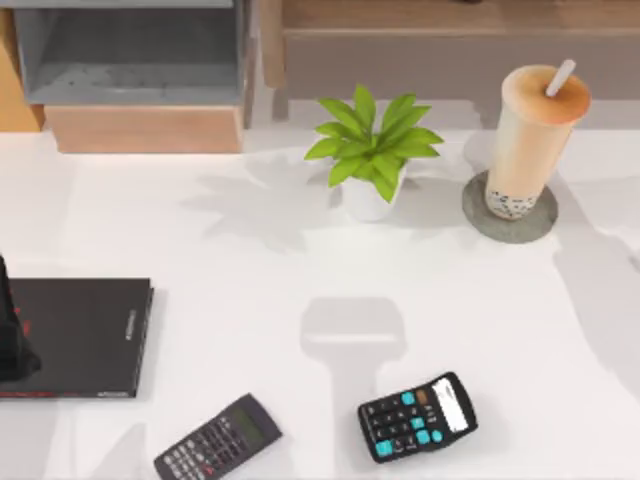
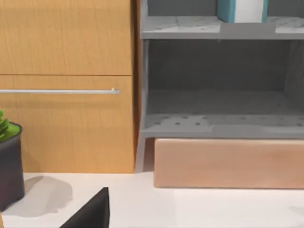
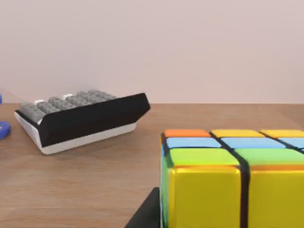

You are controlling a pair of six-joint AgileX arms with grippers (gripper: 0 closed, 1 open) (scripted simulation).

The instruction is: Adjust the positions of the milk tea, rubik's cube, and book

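Note:
The milk tea [image 1: 530,140] stands upright on a grey round coaster [image 1: 510,212] at the back right of the white table. The book [image 2: 228,10], teal with pale pages, stands on the upper level of a grey shelf [image 2: 218,126]. The rubik's cube [image 3: 232,183] rests very close on a wooden surface [image 3: 85,180], with a dark part of my right gripper [image 3: 145,214] at its lower corner. My left arm [image 1: 12,335] shows at the table's left edge over a flat black book [image 1: 85,335]. A dark part of my left gripper [image 2: 92,213] points toward the shelf.
A green plant in a white pot [image 1: 372,160] stands mid-back of the table. Two calculators [image 1: 218,440] [image 1: 418,416] lie near the front edge. A wooden cabinet [image 2: 66,85] adjoins the shelf, with a dark pot [image 2: 9,164] beside it. A grey-keyed keyboard [image 3: 83,118] lies behind the cube.

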